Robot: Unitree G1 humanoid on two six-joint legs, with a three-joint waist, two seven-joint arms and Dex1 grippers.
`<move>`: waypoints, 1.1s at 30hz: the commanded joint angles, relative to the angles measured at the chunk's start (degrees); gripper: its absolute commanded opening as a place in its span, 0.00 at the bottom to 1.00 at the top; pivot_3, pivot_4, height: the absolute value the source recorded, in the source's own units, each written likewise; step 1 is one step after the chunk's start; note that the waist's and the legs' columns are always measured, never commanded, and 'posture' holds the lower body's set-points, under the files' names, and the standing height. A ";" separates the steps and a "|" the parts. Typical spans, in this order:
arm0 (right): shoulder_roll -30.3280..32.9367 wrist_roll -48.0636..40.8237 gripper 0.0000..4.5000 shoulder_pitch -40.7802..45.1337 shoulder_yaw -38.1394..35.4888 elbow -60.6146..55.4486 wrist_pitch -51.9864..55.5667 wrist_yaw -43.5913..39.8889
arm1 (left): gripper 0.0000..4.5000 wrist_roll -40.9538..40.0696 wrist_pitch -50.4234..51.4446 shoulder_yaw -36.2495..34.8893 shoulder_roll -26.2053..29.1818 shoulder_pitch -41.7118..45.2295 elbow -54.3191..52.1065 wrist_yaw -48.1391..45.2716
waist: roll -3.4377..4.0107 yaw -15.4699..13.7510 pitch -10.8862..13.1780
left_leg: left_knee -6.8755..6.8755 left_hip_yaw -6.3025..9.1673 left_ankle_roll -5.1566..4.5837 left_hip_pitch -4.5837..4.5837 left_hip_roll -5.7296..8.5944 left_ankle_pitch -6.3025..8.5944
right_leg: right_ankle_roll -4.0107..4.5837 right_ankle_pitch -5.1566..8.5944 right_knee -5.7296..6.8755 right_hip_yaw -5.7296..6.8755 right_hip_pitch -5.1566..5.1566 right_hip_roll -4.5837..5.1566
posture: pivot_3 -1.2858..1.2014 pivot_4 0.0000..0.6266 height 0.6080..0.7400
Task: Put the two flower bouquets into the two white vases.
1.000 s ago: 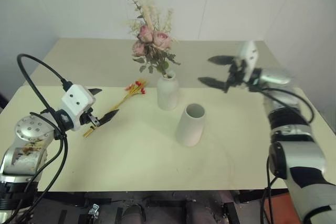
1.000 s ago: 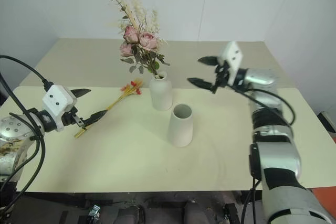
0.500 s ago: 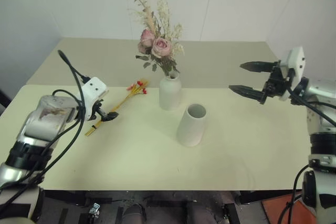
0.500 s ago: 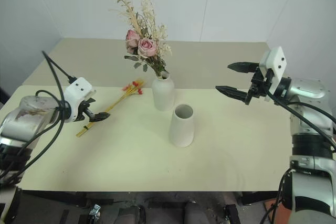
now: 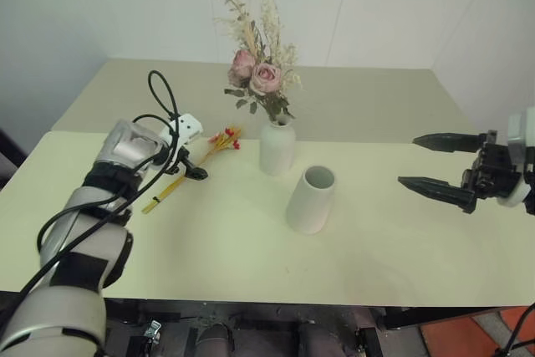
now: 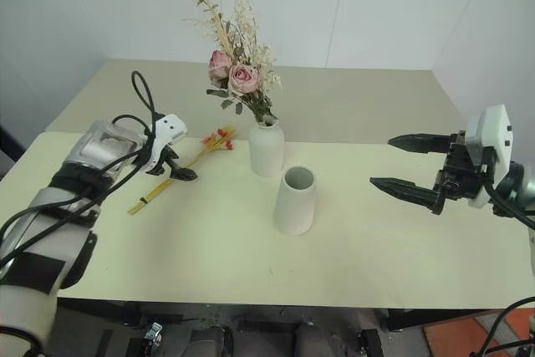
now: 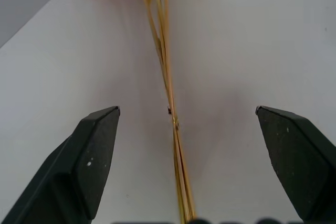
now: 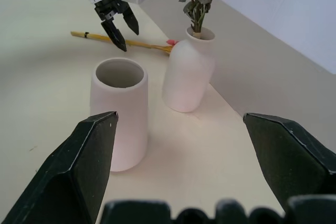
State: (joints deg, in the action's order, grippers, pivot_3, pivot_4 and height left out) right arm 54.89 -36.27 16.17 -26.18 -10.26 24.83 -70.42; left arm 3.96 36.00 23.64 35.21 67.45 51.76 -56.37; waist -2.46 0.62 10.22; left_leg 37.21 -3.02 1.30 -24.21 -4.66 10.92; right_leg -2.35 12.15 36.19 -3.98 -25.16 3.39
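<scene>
Yellow stalk bundle (image 6: 177, 171), lying left of bottle vase (image 6: 266, 149): my left end effector (image 6: 178, 170) spread wide, straddling stalks to grasp; right end effector (image 6: 403, 168) wide, empty.

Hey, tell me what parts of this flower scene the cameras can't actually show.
- Rose bouquet stems: hidden inside the bottle-shaped vase, head views.
- Yellow stalk bundle: red tips cut off by the left wrist view's edge.
- Cone vase bottom: partly hidden by a claw finger, right wrist view.
- Left claw: contact with the stalks unclear.
</scene>
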 commanded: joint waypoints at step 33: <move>-2.43 -9.59 1.00 -21.00 -21.22 -13.17 0.05 2.03 | 0.00 -41.13 -12.24 -47.82 -0.86 -3.48 -23.47 -6.67 | -0.02 -0.09 -0.04 | 0.14 0.20 0.01 0.00 0.07 0.00 | -0.16 0.04 0.12 0.05 0.13 0.05 | 0.52 0.24 1.00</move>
State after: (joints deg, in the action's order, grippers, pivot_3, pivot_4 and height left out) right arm 52.46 -44.31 -4.61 -44.40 -22.13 26.74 -67.26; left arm -31.08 22.45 -21.78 34.39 63.61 34.25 -58.96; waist -2.48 0.53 10.19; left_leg 37.38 -2.82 1.31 -24.19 -4.59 10.92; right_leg -2.51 12.19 36.32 -3.93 -25.01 3.44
